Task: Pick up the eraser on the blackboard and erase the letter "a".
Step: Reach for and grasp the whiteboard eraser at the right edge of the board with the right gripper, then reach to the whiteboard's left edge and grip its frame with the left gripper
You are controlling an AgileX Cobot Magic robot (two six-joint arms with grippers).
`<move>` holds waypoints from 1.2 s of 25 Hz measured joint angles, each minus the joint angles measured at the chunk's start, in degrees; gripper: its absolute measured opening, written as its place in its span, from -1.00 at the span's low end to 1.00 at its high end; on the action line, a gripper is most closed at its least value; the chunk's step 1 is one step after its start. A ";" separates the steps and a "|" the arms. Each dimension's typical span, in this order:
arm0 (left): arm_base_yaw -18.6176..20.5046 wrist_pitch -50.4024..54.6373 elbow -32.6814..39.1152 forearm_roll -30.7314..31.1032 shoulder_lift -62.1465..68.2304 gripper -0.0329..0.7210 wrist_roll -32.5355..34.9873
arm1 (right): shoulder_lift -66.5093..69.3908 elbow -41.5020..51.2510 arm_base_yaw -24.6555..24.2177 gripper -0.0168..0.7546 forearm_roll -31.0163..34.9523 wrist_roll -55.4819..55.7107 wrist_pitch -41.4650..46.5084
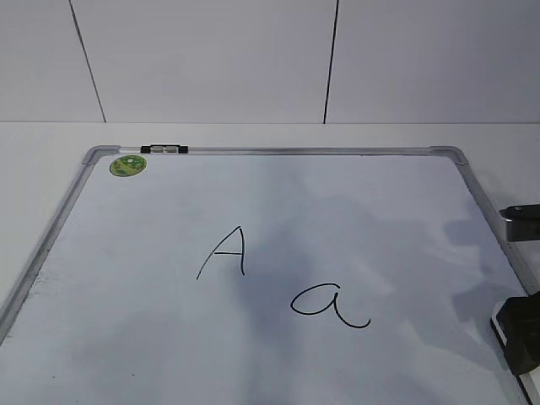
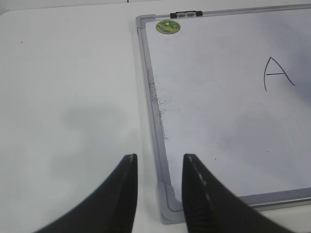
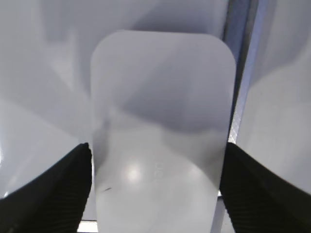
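The blackboard (image 1: 405, 211) is a white board with a grey frame lying flat on the table. The cursive letter "a" (image 1: 325, 304) is at its centre right, beside a capital "A" (image 1: 226, 251). The white eraser (image 3: 160, 111) fills the right wrist view, close and blurred. My right gripper (image 3: 158, 150) has a black finger against each long side of it, shut on it, by the board's right frame. In the exterior view only dark parts of that gripper (image 1: 521, 224) and a white-edged block (image 1: 499, 333) show at the right edge. My left gripper (image 2: 159, 158) is open and empty over the board's corner.
A green round sticker (image 1: 127, 165) and a small black-and-silver clip (image 1: 164, 149) sit at the board's far left corner. The board's grey frame (image 2: 154, 104) runs between my left fingers, with white table (image 2: 68, 97) to its left. A tiled wall stands behind.
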 joint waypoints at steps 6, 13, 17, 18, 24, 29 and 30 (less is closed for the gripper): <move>0.00 0.00 0.00 0.00 0.00 -0.29 0.00 | 0.00 0.00 0.00 0.69 0.00 0.12 -0.08; 0.00 0.00 0.00 0.00 0.00 -0.29 0.00 | 0.44 -0.04 0.00 0.69 0.22 0.12 -0.08; 0.00 0.00 0.00 0.00 0.00 -0.29 0.00 | 1.39 -0.04 0.00 0.68 0.22 0.12 0.03; 0.00 0.00 0.00 0.00 0.00 -0.29 0.00 | 1.42 -0.04 0.00 0.66 0.22 0.12 0.03; 0.00 0.00 0.00 0.00 0.00 -0.29 0.00 | 1.42 -0.04 0.00 0.56 0.22 0.15 0.03; 0.00 0.00 0.00 0.00 0.00 -0.29 0.00 | 1.42 -0.04 0.00 0.52 0.22 0.24 -0.07; 0.00 0.00 0.00 0.00 0.00 -0.29 0.00 | 1.42 -0.04 0.00 0.52 0.22 0.24 -0.07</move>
